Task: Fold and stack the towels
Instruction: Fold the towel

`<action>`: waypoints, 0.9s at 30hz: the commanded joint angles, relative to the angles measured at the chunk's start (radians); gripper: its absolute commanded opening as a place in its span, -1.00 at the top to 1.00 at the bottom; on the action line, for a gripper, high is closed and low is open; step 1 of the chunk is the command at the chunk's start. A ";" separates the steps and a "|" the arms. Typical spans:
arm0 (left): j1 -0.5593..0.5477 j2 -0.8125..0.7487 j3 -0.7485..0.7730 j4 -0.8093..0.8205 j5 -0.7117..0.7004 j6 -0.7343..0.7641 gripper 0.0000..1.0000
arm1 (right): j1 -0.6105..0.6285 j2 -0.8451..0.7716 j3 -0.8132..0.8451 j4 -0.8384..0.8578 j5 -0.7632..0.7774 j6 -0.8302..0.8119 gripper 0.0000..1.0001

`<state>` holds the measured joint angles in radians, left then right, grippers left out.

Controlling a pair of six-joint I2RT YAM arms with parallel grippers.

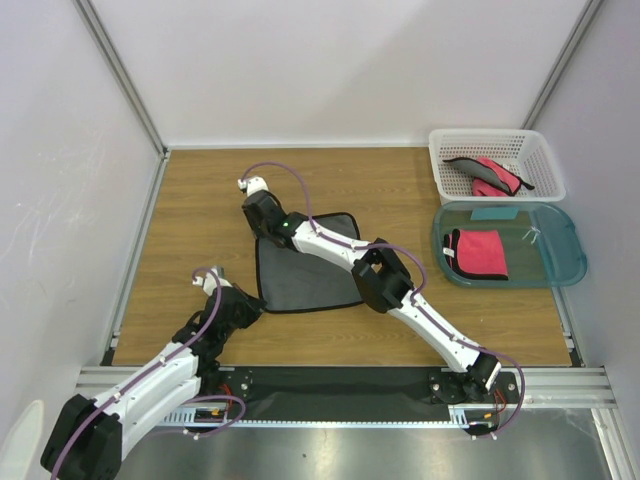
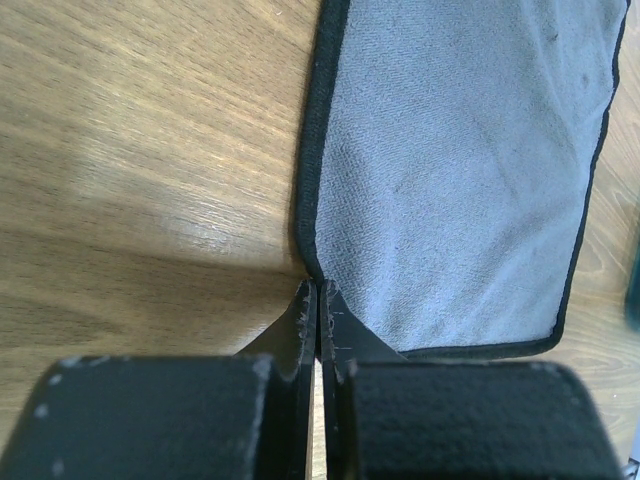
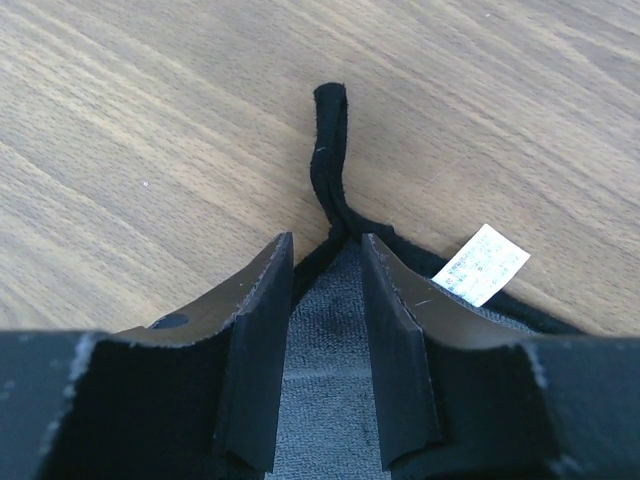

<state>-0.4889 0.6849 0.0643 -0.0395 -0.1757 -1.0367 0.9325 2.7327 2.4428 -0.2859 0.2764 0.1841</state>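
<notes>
A dark grey towel [image 1: 308, 272] with black edging lies spread flat, back up, in the middle of the table. My left gripper [image 1: 251, 302] sits at its near-left corner. In the left wrist view the left gripper [image 2: 318, 286] is shut, and the towel's [image 2: 460, 170] edging runs into its tips. My right gripper [image 1: 262, 226] is at the far-left corner. In the right wrist view the right gripper [image 3: 327, 240] stands open astride the towel [image 3: 325, 400], with the corner's edging [image 3: 330, 130] sticking out beyond the tips. Two pink towels lie apart, one [image 1: 480, 253] in the tub and one [image 1: 488, 176] in the basket.
A white lattice basket [image 1: 540, 150] stands at the back right, with a teal translucent tub [image 1: 566, 250] just in front of it. A white label [image 3: 482, 264] pokes out of the towel's edge beside my right fingers. White walls close in the table on the left, back and right.
</notes>
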 commanded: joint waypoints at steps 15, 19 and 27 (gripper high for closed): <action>-0.007 -0.033 0.031 -0.072 -0.041 0.047 0.99 | -0.006 -0.031 -0.002 0.036 -0.043 0.023 0.84; -0.007 -0.053 0.066 -0.117 -0.067 0.058 0.99 | -0.024 -0.031 0.033 0.094 -0.097 0.077 0.91; -0.002 -0.077 0.154 -0.215 -0.127 0.141 0.99 | -0.057 -0.067 0.038 0.229 -0.206 0.190 0.97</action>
<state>-0.4885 0.6304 0.1749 -0.2123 -0.2676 -0.9482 0.8932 2.7373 2.4458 -0.1703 0.1234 0.3107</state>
